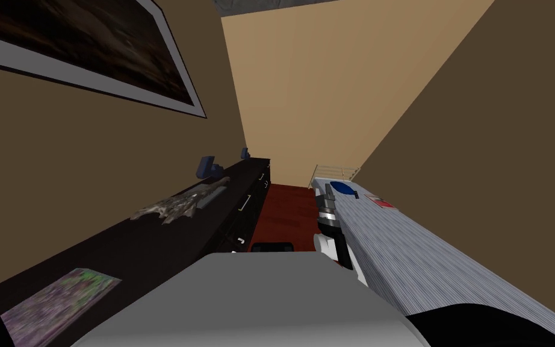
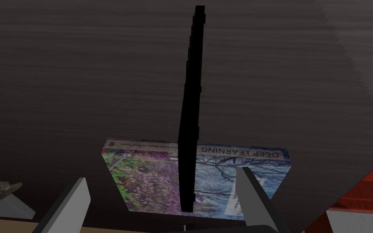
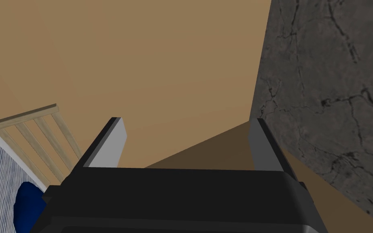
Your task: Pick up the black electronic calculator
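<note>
The dark bench runs along our left and the striped bed along our right. A book lies on the bench. The thin black calculator shows edge-on in front of it, between the jaws of our left gripper, which stand apart and clear of it. Our right gripper, by the bed's head, also has its jaws apart.

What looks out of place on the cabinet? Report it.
A thin black slab, probably the calculator, sits edge-on across the Deep Learning book on the dark cabinet, between the open fingers of the left end effector, not lying flat.
</note>
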You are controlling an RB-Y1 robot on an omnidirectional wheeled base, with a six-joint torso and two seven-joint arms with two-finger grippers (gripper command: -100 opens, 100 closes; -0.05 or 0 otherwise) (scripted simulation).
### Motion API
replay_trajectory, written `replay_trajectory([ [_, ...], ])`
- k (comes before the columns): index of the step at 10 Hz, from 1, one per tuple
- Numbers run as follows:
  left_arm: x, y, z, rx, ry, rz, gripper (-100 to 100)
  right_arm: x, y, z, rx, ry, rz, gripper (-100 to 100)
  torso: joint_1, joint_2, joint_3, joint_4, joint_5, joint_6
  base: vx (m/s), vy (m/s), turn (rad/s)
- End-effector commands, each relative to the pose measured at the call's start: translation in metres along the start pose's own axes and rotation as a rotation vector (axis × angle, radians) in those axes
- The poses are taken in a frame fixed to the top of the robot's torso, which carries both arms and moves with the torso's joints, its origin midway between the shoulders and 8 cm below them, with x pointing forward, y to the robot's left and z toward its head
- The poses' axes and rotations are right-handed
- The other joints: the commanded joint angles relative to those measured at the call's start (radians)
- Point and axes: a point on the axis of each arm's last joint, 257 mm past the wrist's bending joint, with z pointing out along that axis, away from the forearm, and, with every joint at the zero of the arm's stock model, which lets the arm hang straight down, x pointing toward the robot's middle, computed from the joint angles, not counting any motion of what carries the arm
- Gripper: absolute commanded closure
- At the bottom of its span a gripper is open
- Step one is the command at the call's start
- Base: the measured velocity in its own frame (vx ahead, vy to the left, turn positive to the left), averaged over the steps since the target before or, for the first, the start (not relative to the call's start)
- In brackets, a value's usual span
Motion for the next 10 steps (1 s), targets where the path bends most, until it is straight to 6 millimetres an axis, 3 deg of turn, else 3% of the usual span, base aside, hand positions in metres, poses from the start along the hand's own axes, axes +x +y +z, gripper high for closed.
replay_trajectory([
  [1,0.004,0.012,-0.004,-0.053,0.024,0.018,-100,0.0,0.0,0.0,0.0,0.0,0.0,0,0.0,0.0,0.0,0.0,0.0,0.0,0.031,0.044,-0.062],
  [4,0.009,0.033,-0.013,-0.132,0.052,0.032,-100,0.0,0.0,0.0,0.0,0.0,0.0,0,-0.002,0.0,0.0,0.0,0.0,0.0,0.024,0.032,-0.028],
  [5,0.01,0.03,-0.01,-0.118,0.047,0.03,-100,0.0,0.0,0.0,0.0,0.0,0.0,0,-0.002,0.001,0.001,0.0,0.0,0.0,0.006,0.011,-0.002],
  [6,0.011,0.031,-0.01,-0.121,0.048,0.03,0,0.0,0.0,0.0,0.0,0.0,0.0,0,-0.003,0.002,0.001,0.001,-0.001,0.0,0.0,0.0,0.0],
  [7,0.007,0.036,-0.005,-0.128,0.046,0.008,-100,0.0,0.0,0.0,0.0,0.0,0.0,0,-0.004,0.002,0.001,0.001,-0.001,0.0,-0.028,-0.022,-0.19],
  [10,-0.001,0.047,0.007,-0.143,0.042,-0.035,-100,0.0,0.0,0.0,0.0,0.0,0.0,0,-0.007,0.006,0.004,0.002,-0.001,0.0,-0.055,-0.046,-0.16],
])
